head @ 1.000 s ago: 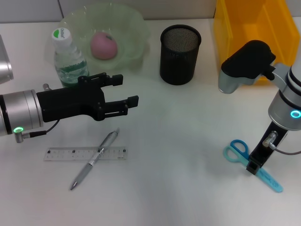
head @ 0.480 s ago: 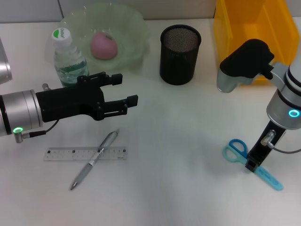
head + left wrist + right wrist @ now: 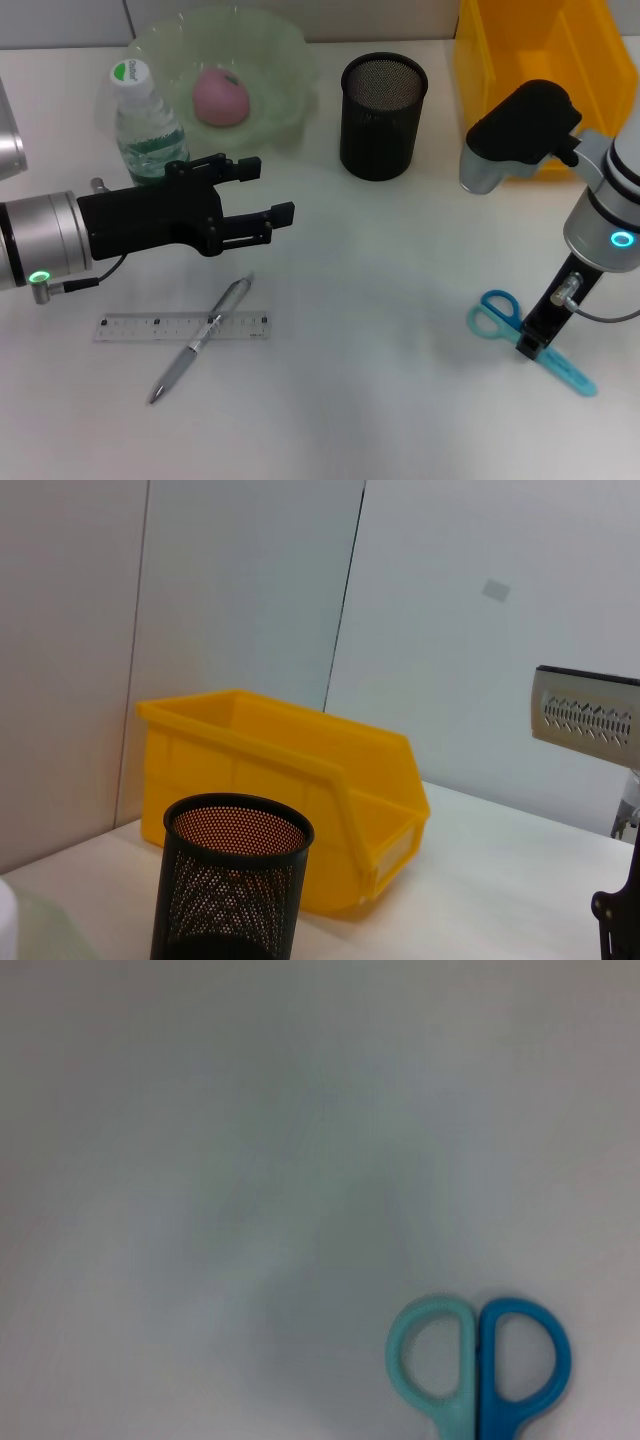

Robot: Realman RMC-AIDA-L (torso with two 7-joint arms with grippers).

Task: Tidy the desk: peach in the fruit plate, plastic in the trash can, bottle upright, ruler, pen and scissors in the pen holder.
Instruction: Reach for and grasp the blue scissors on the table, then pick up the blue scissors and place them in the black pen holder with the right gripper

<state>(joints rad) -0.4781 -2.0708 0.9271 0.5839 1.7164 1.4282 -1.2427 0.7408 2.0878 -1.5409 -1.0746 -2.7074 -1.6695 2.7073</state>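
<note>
The blue scissors (image 3: 492, 312) lie at the right front of the desk, and their two handle loops fill a corner of the right wrist view, scissors (image 3: 480, 1360). My right gripper (image 3: 529, 343) stands on them just behind the handles and is shut on them. Over the left of the desk my left gripper (image 3: 265, 190) hovers open, holding nothing. Below it the pen (image 3: 203, 338) lies across the clear ruler (image 3: 150, 327). The pink peach (image 3: 220, 97) rests in the green fruit plate (image 3: 270, 45). A bottle (image 3: 145, 120) stands upright beside the plate. The black mesh pen holder (image 3: 383, 115) is at the back centre. Plastic is in view.
A yellow bin (image 3: 545, 60) stands at the back right, behind my right arm. The left wrist view shows the pen holder (image 3: 232, 890) in front of that bin (image 3: 290, 780). White partition walls close the back of the desk.
My right gripper and the scissors have shifted together a little to the left and toward the back. The left arm, pen and ruler have not moved.
</note>
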